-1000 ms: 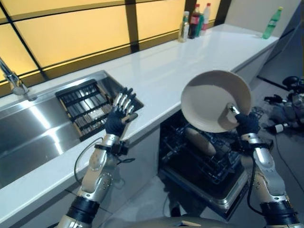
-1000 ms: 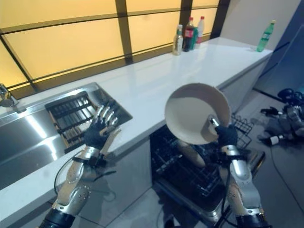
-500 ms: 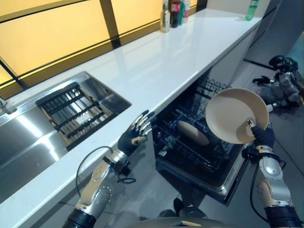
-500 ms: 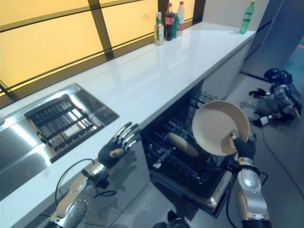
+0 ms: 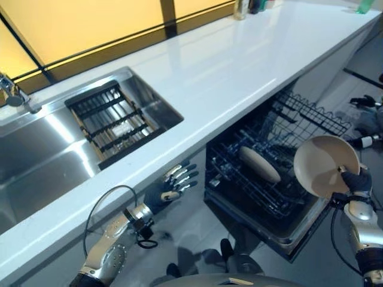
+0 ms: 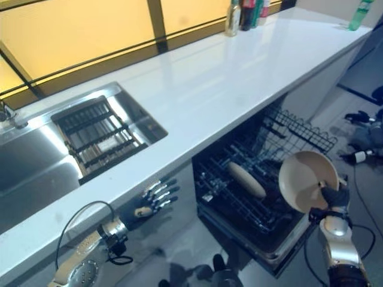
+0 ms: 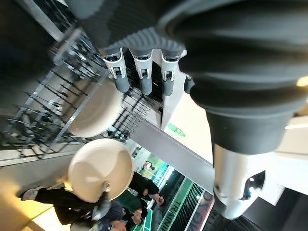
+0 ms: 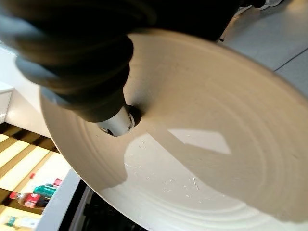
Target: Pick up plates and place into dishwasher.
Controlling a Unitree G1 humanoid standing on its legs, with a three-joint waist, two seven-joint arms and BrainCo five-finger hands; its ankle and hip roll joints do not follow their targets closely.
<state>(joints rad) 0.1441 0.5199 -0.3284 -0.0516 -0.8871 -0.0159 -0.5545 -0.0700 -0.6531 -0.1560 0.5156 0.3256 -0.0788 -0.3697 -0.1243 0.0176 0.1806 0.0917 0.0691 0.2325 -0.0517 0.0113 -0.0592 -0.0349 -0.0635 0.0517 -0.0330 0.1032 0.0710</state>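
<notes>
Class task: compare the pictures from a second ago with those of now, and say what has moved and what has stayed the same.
The right hand has carried the held plate down from countertop height to beside the open dishwasher's rack. The left hand, fingers spread, has dropped from over the sink rack to below the counter's edge. The grip on the plate is unchanged, and the other plate still stands in the dishwasher.

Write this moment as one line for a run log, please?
right hand: holding plate upright beside open dishwasher | rack: one plate already in | left hand: open, idle under counter
</notes>
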